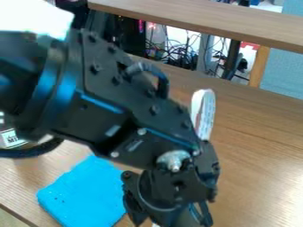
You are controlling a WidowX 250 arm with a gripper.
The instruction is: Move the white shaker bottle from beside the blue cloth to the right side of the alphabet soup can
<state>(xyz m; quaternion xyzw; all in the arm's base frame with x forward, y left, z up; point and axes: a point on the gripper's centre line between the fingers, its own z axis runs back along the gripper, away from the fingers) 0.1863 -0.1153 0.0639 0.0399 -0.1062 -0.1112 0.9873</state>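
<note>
Your arm looks like matt black plastic, studded with dark screws and catching a bluish sheen. Near left, the blue cloth looks soft and matt. The wooden tabletop is smooth, grained and glossy at the right.

Cutting off the gripper at the view's near edge. Hiding part of the blue cloth and the near end of the white strip behind the arm. Blurring together tangled cables beyond the worktop.
</note>
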